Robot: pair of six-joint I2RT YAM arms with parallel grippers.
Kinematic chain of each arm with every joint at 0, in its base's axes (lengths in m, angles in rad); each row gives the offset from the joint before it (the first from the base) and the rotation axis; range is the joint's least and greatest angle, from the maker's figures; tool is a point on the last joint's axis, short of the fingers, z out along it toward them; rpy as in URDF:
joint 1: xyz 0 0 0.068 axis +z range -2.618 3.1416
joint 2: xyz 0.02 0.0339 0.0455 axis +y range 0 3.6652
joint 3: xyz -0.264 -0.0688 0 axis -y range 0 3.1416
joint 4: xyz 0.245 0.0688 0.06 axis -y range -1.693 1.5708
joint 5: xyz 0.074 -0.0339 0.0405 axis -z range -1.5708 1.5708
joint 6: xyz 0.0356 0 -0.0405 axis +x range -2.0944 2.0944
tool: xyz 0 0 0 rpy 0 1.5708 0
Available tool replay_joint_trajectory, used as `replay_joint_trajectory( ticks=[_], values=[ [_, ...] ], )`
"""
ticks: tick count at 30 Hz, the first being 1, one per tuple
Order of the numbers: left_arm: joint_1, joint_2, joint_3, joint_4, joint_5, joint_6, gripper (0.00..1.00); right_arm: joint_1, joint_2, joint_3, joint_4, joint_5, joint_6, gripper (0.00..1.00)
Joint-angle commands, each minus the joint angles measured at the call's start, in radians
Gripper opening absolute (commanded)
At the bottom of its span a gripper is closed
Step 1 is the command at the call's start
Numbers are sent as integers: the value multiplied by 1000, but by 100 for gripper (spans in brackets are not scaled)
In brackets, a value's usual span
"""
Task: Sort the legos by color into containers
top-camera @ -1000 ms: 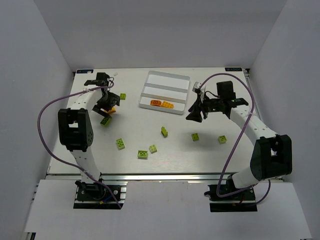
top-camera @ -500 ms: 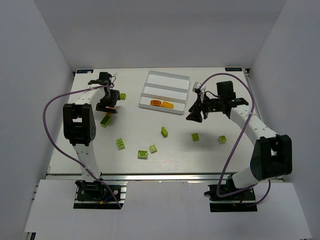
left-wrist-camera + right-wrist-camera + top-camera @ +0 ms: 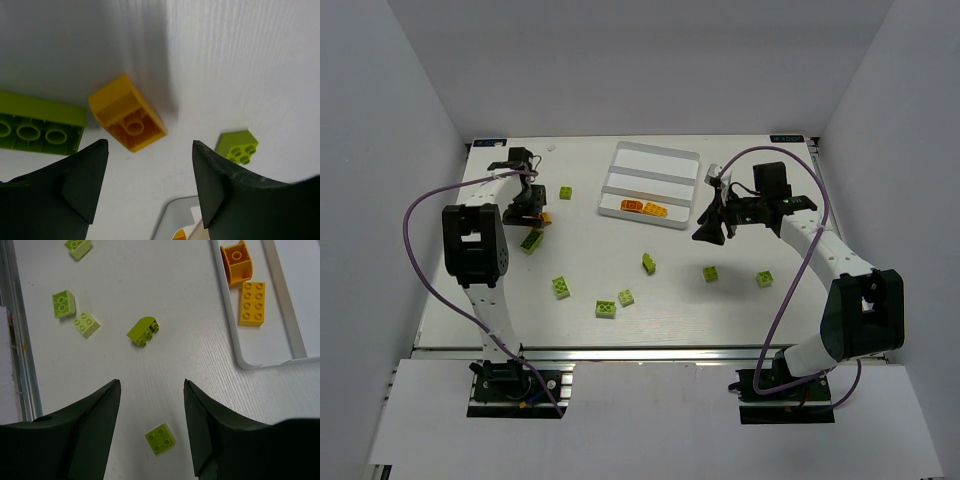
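While left end effector [image 3: 147, 146] gapes wide, orange lego [image 3: 127, 112] lies just ahead, ungripped.

Left arm [image 3: 496, 312] and right arm [image 3: 818, 243]: white tubular links joined by blocky black joint housings. One purple cable [image 3: 404, 235] runs in a loop along each arm. Fingers [image 3: 82, 182]: matte black, tapered wedges.

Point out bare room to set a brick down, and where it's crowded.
Bare: the two far slots of the tray, and the near-right stretch of table between the rightmost green brick and the near edge. Crowded: around the left gripper, beside an orange brick and a long green brick.
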Motion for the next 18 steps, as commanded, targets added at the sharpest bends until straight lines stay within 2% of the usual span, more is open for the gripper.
replay_joint_trajectory(
  ticks=[1,6,10,11,13,14,17,18],
  values=[
    [22,24,48,-15,-20,-17,75,-5,-21,16,-1,-2,-9,59],
    [31,57,73,-22,1,-15,69,-7,-21,18,0,4,-9,59],
    [31,56,59,5,9,-7,56,-5,-18,24,-3,4,-6,59],
    [31,54,55,17,12,-4,49,-7,-15,27,-4,3,-6,59],
    [40,48,53,27,24,15,41,-8,-14,30,-6,3,-6,59],
    [40,45,56,54,30,31,33,-5,-14,31,-9,4,-6,58],
    [31,33,94,111,82,144,21,-5,-15,31,-12,9,-9,57],
    [22,33,131,123,99,223,14,-5,-17,31,-12,12,-11,56]
  ],
)
